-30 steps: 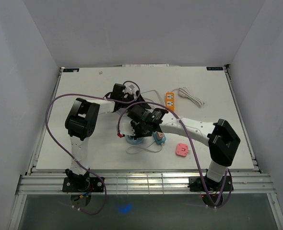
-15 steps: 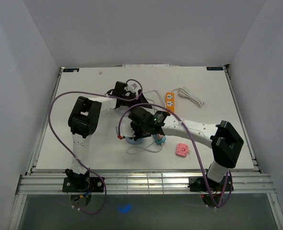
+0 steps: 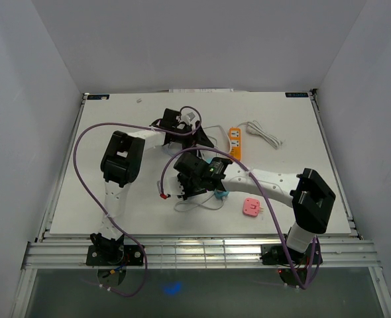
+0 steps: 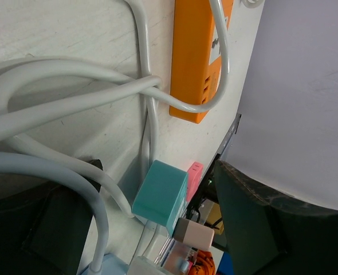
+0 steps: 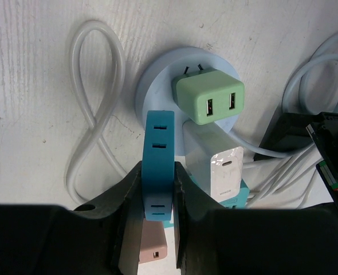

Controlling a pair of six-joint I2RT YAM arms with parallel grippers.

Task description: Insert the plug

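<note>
Blue slotted adapter, upright between the fingers of the right gripper, which are clenched on its lower half. Its upper end overlaps the rim of a pale-blue round disc near the middle of the table. On the disc lies a green two-port charger, prongs pointing away from the gripper, and just beside it a white charger. A beige block shows below the adapter. A looped white cable lies left of the disc. Seen from above, the right gripper sits at the table's centre, with a pink plug apart to its right. The left gripper, farther back, has its fingers spread wide over white cords, grasping nothing; an orange power strip and a teal cube lie ahead of it
</note>
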